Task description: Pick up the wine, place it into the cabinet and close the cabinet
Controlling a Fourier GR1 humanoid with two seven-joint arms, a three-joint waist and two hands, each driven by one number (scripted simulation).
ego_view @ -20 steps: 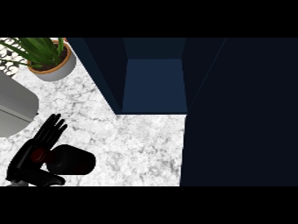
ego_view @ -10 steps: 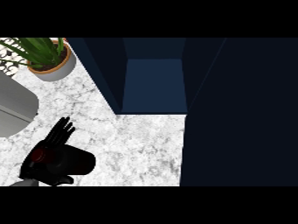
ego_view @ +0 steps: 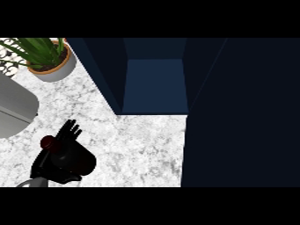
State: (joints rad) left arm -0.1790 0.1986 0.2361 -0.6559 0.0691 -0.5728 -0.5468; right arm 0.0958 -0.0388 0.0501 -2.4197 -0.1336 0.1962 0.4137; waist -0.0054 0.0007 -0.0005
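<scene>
The wine bottle (ego_view: pixel 76 161) is a dark, rounded shape with a red cap (ego_view: pixel 47 141), low on the marble counter at the lower left. My left hand (ego_view: pixel 66 137) lies right against it, with the bottle's body between fingers and thumb, its fingers (ego_view: pixel 70 128) straight and bunched, pointing up and to the right. How far the bottle leans is hidden by the hand. The dark blue cabinet (ego_view: pixel 155 83) stands open at the top centre, and its shelf space shows nothing inside. Its door (ego_view: pixel 250 114) fills the right side of the view. My right hand does not show.
A potted green plant (ego_view: pixel 50 65) stands at the top left. A grey rounded appliance (ego_view: pixel 3 110) sits along the left edge. Bare marble counter (ego_view: pixel 145 145) lies between the hand and the cabinet front.
My left hand has turned and slid right, with its fingers closing together. The red cap now shows higher, left of the fingers. The bottle's dark body has stayed in place.
</scene>
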